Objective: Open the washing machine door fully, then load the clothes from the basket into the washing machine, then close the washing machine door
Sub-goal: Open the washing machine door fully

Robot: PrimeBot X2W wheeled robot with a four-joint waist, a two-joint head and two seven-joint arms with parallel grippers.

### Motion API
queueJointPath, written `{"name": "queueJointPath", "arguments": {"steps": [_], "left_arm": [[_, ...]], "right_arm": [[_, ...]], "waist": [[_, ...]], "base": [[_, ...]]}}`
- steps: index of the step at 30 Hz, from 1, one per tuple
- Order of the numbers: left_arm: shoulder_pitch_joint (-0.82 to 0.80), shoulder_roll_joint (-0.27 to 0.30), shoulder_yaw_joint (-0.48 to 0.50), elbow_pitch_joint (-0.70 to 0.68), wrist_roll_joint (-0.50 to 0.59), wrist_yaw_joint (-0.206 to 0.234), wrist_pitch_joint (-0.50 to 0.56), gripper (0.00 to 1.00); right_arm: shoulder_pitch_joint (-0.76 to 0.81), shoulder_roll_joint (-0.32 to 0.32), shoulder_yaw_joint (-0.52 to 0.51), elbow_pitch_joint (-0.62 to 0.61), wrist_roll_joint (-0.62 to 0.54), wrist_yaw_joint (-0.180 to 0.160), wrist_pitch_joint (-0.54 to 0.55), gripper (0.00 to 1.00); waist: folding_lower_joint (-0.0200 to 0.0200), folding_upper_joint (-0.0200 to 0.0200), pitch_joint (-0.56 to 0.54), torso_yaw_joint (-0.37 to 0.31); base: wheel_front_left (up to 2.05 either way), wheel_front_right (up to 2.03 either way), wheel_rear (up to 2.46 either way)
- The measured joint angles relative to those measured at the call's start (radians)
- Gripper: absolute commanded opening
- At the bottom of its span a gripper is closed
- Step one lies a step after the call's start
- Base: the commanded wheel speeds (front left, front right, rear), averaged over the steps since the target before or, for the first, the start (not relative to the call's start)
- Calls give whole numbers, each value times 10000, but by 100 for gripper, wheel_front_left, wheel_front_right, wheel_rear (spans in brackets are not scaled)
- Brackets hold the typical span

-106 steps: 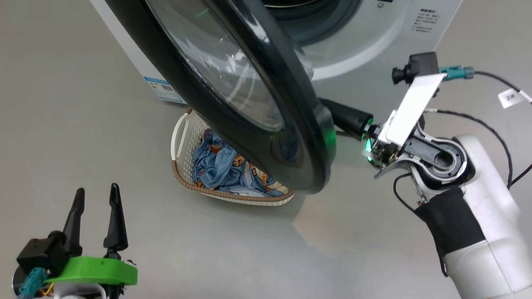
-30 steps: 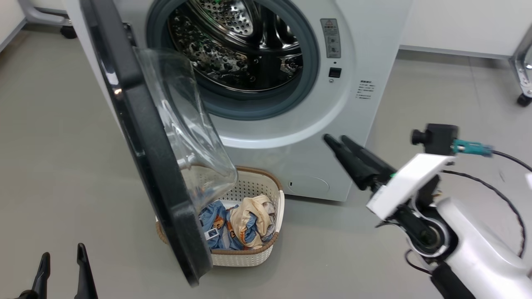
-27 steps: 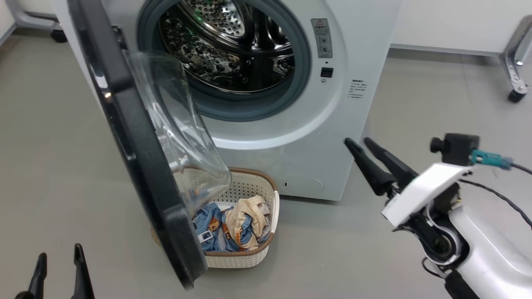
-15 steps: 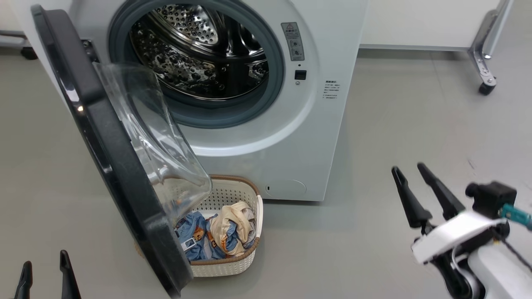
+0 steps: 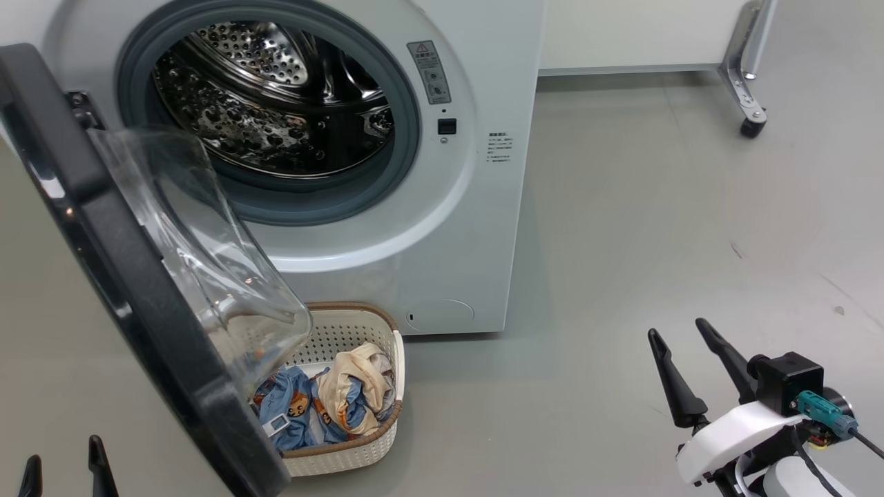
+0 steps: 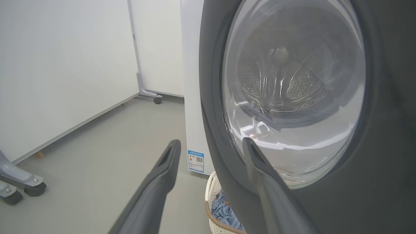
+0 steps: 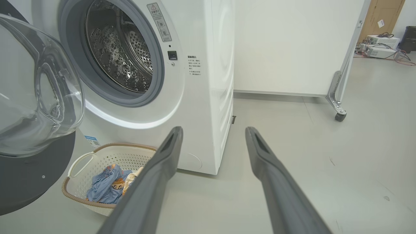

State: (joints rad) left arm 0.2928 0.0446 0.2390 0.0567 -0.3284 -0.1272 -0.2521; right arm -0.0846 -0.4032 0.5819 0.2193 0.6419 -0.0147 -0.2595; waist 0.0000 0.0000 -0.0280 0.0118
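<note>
Grey floor [image 5: 621, 241], white partition behind. Washer [image 5: 476, 228]: upper left in the head view, drum [image 5: 276, 103] exposed. Door [image 5: 131, 304]: standing out towards the robot, glass bowl overhanging the basket. Basket [image 5: 345, 459]: on the floor at the washer's foot, clothes [image 5: 324, 407] heaped inside. Right hand [image 5: 677, 328]: fingers apart, empty, low right; basket ahead and leftward, line to it apparently open. Left hand [image 5: 62, 455]: fingers apart, empty, facing the door's outer side, so screened from the basket. Better placed for the clothes: probably right.
</note>
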Motion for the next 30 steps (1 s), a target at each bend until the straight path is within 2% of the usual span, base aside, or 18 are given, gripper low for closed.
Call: {"name": "queueJointPath", "arguments": {"steps": [3, 4, 8, 17, 30], "left_arm": [[12, -2, 56, -2, -2, 0, 0, 100], [20, 0, -6, 0, -2, 0, 0, 100], [20, -15, -180, -2, -2, 0, 0, 100], [29, -13, -176, 0, -4, 0, 0, 100], [30, -13, -134, 6, -4, 0, 0, 100]], "right_arm": [[68, 50, -366, -301, -746, -268, 13, 100], [209, 142, -610, -437, -1099, -460, 15, 100], [757, 288, -1237, -669, -1689, -767, 25, 100], [1799, 677, -2282, -800, -2587, -934, 25, 100], [2337, 1241, -3766, -1103, -3037, -1011, 25, 100]], "waist": [[0, 0, 25, -184], [0, 0, 44, -289], [0, 0, 94, -384], [0, 0, 133, -353], [0, 0, 93, -184]], "base": [[0, 0, 0], [0, 0, 0], [0, 0, 0], [0, 0, 0], [0, 0, 0]]}}
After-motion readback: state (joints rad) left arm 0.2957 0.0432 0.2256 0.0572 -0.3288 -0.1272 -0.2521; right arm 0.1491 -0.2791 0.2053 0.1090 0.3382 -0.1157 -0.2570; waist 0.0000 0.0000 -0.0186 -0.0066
